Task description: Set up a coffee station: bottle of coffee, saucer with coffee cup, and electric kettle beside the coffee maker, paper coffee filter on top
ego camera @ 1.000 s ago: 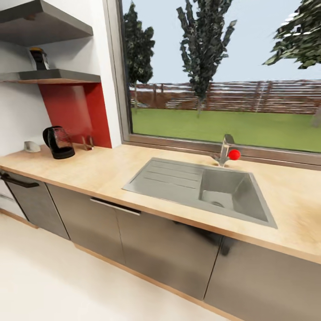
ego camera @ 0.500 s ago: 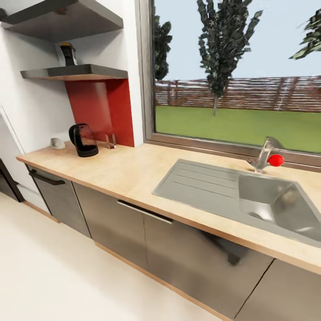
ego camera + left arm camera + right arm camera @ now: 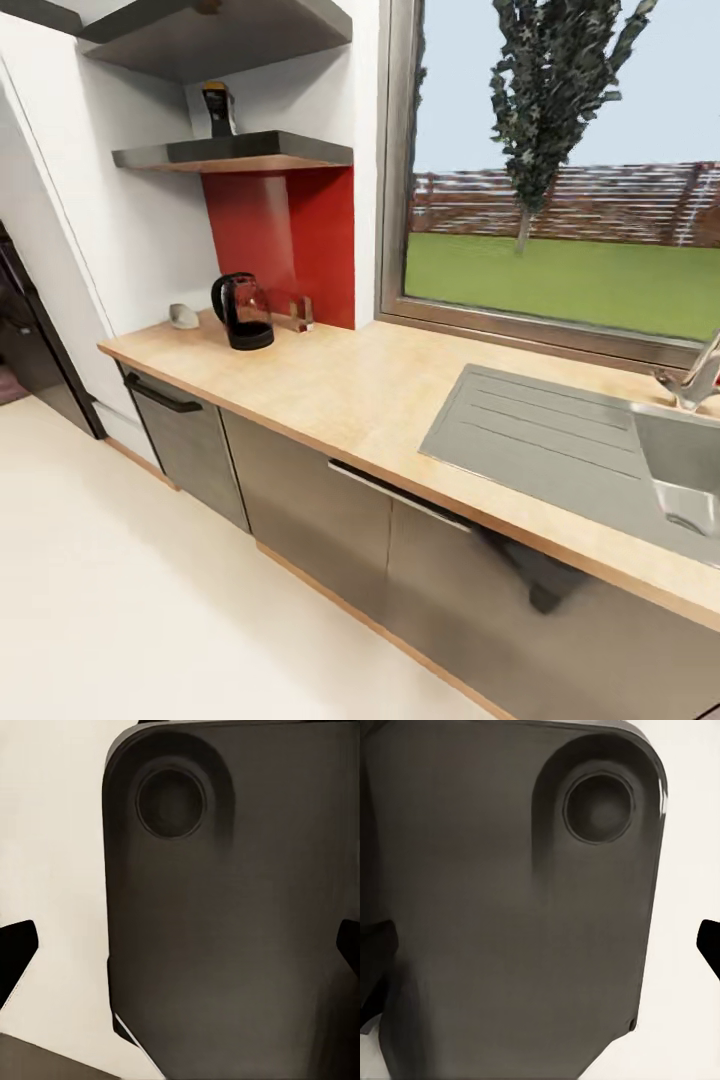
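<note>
Your head camera has swung left over the last second: the whole picture has slid right, so the steel sink [image 3: 600, 440] now sits at the right edge and the corner end of the long light beige wood-look countertop [image 3: 370, 390] has come toward the middle. Nothing on the counter itself has moved.

That brings your targets into reach of sight. The rounded, smoky brown see-through electric kettle with black handle and base [image 3: 243, 311] stands on the counter in front of the red wall panel [image 3: 280, 240]. Just beside it, nearer the white wall, lies a small pale object [image 3: 183, 316], too small to identify. The small dark bottle of coffee with a yellow cap [image 3: 218, 110] stands on the lower grey wall shelf [image 3: 235, 153], above the kettle and well apart from it.

In both wrist views a dark robot body panel blocks the sight, so you cannot tell how the fingers are set. Judging from this, you are on approach; no item is placed yet.
</note>
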Controlling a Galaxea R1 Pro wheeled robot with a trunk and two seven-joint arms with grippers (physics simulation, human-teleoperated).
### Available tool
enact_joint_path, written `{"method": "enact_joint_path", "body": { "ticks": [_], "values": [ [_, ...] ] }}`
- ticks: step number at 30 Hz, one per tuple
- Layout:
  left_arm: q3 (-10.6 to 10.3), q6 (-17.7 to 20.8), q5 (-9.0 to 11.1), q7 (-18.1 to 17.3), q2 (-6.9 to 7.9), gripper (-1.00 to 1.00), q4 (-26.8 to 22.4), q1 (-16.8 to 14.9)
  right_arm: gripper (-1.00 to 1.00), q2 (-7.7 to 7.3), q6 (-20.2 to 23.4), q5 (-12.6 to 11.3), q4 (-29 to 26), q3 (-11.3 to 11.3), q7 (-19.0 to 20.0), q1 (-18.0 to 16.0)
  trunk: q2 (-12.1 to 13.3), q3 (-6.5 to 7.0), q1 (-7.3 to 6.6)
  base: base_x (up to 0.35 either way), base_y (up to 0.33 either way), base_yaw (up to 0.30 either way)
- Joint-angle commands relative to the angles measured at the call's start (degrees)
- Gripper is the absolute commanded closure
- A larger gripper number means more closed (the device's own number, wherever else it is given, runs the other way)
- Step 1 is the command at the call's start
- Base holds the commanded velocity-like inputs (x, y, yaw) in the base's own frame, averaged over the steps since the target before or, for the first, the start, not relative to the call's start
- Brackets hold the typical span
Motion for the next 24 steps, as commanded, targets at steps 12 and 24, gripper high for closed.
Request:
{"method": "enact_joint_path", "body": {
  "ticks": [12, 24],
  "values": [
    [-0.01, -0.09, 0.15, -0.01, 0.05, -1.00, -0.08, -0.06, -1.00, 0.00, -0.05, 0.02, 0.01, 0.02, 0.02, -0.01, -0.02, -0.86, 0.02, 0.179, 0.294, 0.176],
    [-0.01, -0.09, 0.11, -0.01, -0.02, -1.00, -0.15, -0.04, -1.00, 0.00, -0.12, 0.09, 0.02, 0.12, -0.01, -0.01, -0.02, -1.51, 0.02, 0.179, 0.294, 0.141]
  ]
}}
